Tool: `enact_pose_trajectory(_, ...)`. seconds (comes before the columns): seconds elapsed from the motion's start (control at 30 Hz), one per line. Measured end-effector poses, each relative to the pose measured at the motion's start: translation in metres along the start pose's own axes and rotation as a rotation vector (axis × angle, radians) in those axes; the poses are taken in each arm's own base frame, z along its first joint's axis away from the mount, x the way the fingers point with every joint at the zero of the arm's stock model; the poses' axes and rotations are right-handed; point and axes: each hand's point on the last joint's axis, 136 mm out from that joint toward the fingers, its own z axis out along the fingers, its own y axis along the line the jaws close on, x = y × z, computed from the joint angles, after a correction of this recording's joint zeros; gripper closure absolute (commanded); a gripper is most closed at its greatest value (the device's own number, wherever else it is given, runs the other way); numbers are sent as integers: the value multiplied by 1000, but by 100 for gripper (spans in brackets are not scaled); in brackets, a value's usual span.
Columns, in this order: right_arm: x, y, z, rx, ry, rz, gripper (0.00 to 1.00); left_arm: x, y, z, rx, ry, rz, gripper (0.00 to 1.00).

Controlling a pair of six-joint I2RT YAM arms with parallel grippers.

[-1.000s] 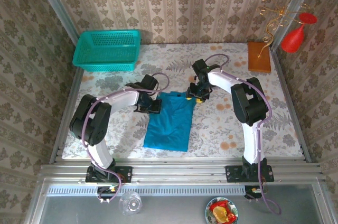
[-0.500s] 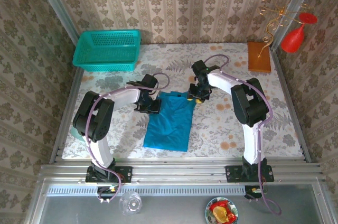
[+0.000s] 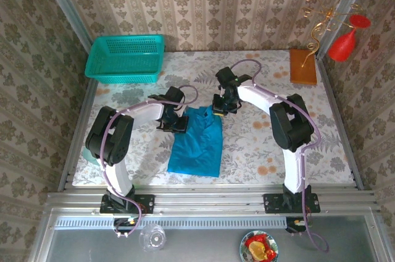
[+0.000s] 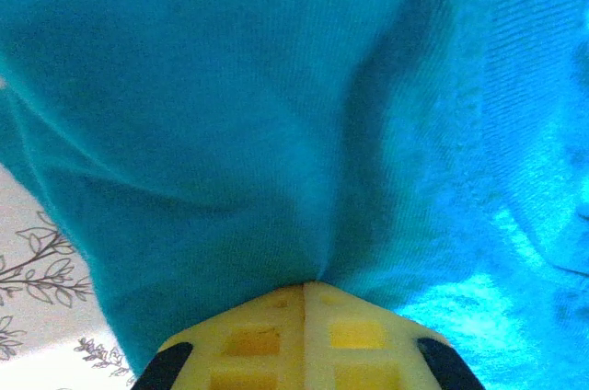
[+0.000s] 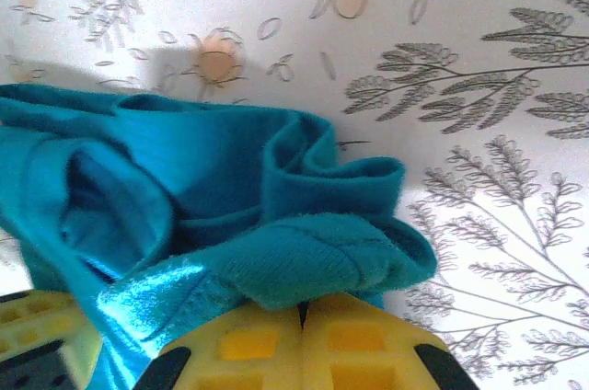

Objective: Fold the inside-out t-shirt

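Observation:
The inside-out t-shirt [image 3: 197,144] is plain teal-blue and lies in the middle of the floral table, long side toward the arms. My left gripper [image 3: 178,125] is at its upper left corner. In the left wrist view the yellow jaws of the left gripper [image 4: 304,287] meet on a pinch of teal cloth [image 4: 276,114]. My right gripper [image 3: 220,109] sits at the upper right corner. Its yellow jaws [image 5: 302,303] are shut on a bunched fold of the shirt's edge [image 5: 313,257], with bare tablecloth [image 5: 479,86] beyond.
A turquoise mesh basket [image 3: 125,58] stands at the back left. At the back right are an orange-brown block [image 3: 302,66], a red funnel-shaped piece [image 3: 344,44] and a gold wire stand [image 3: 321,18]. Bare floral table [image 3: 278,151] lies right of the shirt.
The right gripper has shut on the shirt's upper right corner and shifted slightly left and back, drawing that corner inward. The left gripper has stayed shut at the upper left corner.

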Motion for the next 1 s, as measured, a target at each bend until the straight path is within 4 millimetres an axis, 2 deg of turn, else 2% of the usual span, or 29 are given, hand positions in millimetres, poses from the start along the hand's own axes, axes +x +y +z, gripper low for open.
enact_pose_trajectory(0.1, -1, 3, 0, -16, 0, -1, 100, 0, 0, 0, 6, 1, -4, 95)
enact_pose_trajectory(0.13, -1, 2, 0, -15, 0, -1, 97, 0, 0, 0, 6, 1, -4, 95)
enact_pose_trajectory(0.23, -1, -2, 0, 10, -4, 1, 73, 0, 0, 0, 7, 1, -4, 95)
enact_pose_trajectory(0.27, 0, -5, 0, 25, -3, 3, 74, 0, 0, 0, 9, 1, -4, 95)
enact_pose_trajectory(0.4, 1, -10, -1, 49, -4, 0, 100, 0, 0, 1, 10, 1, -4, 95)
enact_pose_trajectory(0.67, 1, -10, -1, 47, -4, 1, 100, 0, 0, 1, 10, 1, -4, 95)
enact_pose_trajectory(0.7, 1, -10, -1, 46, -4, 1, 94, 0, 0, 1, 10, 1, -4, 95)
enact_pose_trajectory(0.73, 1, -9, -1, 46, -3, 1, 80, 0, 0, 1, 10, 1, -4, 95)
enact_pose_trajectory(0.77, 1, -9, -2, 45, -3, 5, 78, 0, 0, 0, 10, 1, -5, 94)
enact_pose_trajectory(0.8, 1, -9, -2, 45, -2, 3, 81, 0, 0, 0, 11, 1, -5, 94)
enact_pose_trajectory(0.87, 1, -8, -3, 44, -3, 8, 99, 0, 0, 0, 13, 1, -6, 94)
enact_pose_trajectory(0.97, 0, -3, -7, 35, -11, 0, 99, 0, 1, 0, 15, 2, -9, 95)
enact_pose_trajectory(1.0, 0, 0, -10, 32, -15, -5, 95, 0, 0, 0, 17, 2, -9, 95)
